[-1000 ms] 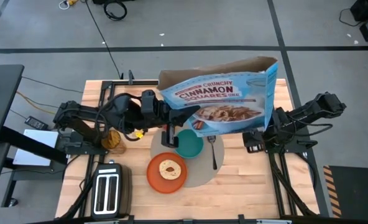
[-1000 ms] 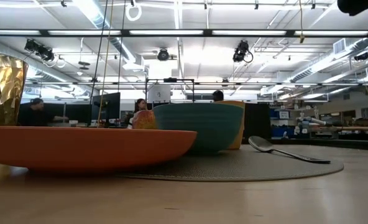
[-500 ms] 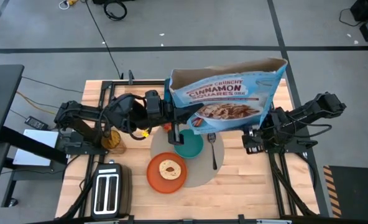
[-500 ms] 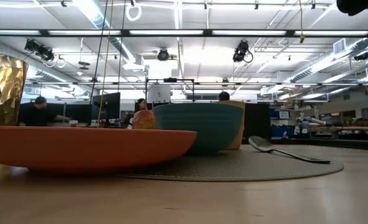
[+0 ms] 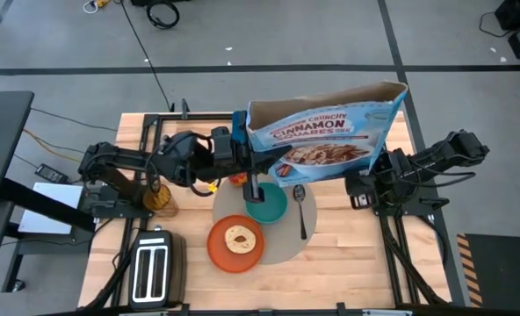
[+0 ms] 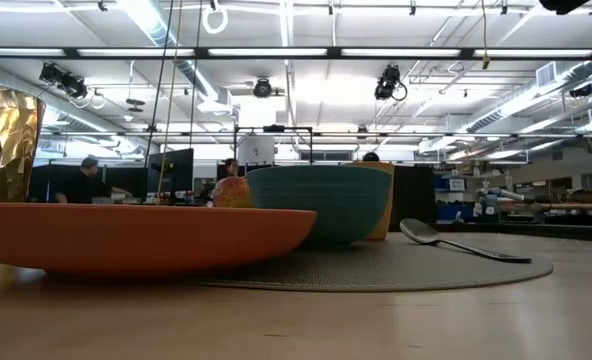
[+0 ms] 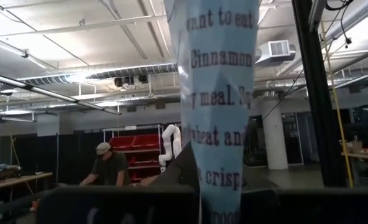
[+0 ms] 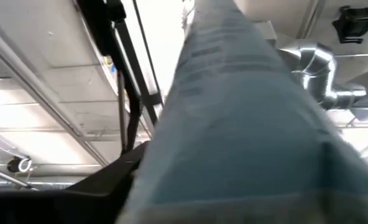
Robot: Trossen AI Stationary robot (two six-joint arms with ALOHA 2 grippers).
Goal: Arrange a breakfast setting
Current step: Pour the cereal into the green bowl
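Note:
The blue cereal bag (image 5: pixel 321 140) is in the air between both grippers, above the far part of the grey mat (image 5: pixel 282 246). Its printed face is toward the high view and its open mouth toward the far edge. My left gripper (image 5: pixel 242 147) is shut on its left edge, my right gripper (image 5: pixel 376 172) still closing at its right edge. On the mat stand the teal bowl (image 5: pixel 266 206), the orange plate (image 5: pixel 220 250) with the round bread (image 5: pixel 237 238), and the metal spoon (image 5: pixel 301 207). The red apple (image 6: pixel 230 190) and the orange-yellow cup (image 6: pixel 382 200) show behind the bowl. My left gripper holds the bag's left side edge (image 7: pixel 218 180), coming level from the table's left. The gripper's body hides the fingers. The bag is clear of the table. My right gripper is closing on the bag's right side edge near its bottom corner (image 5: pixel 379 160), coming from the table's right. The bag hides the fingers.
The silver-and-black toaster (image 5: pixel 157 266) stands at the near left corner. A gold faceted vessel (image 5: pixel 161 198) stands left of the mat, beside the left arm. Bare wood (image 5: pixel 348 254) lies near and right of the mat. People sit in the room beyond the table.
The left gripper has carried the bag slightly toward the table's right edge, reaching over the bowl's far left side. The bag is still slanted along its mouth and stays clear of the table.

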